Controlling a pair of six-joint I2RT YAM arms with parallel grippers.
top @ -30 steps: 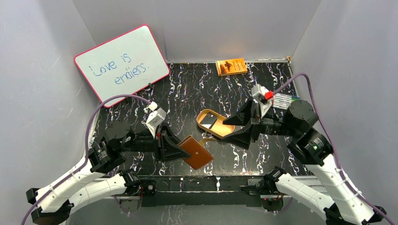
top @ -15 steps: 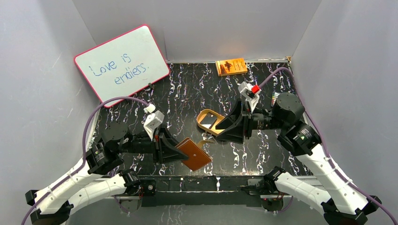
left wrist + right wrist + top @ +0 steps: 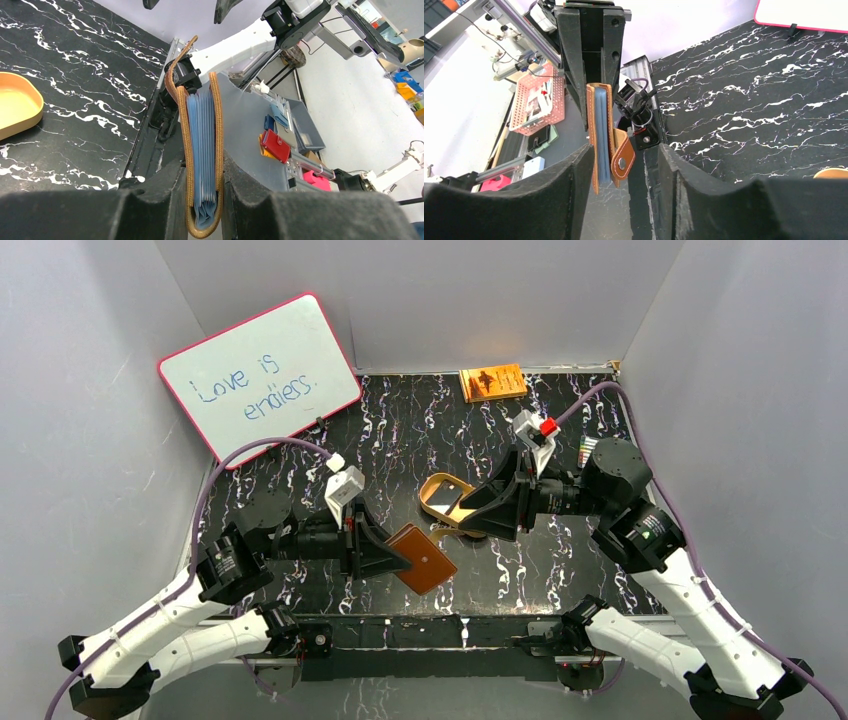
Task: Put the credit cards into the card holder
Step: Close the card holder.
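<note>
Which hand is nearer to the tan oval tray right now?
Right. The right hand hangs open at the near rim of the tray; the left hand sits further toward the near edge, to its left, shut on the card holder.

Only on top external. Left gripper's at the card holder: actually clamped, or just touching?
Observer: Clamped. Left wrist shows the card holder edge-on between the fingers of the left gripper, one on each cover.
Operator: Open or folded?
Observer: Folded. The blue inner leaves are squeezed between the covers, and the strap hangs loose, unsnapped.
Operator: Right gripper carrying a card?
Observer: No. Right wrist shows the right gripper open and empty, and the strap lines up with its gap.
</note>
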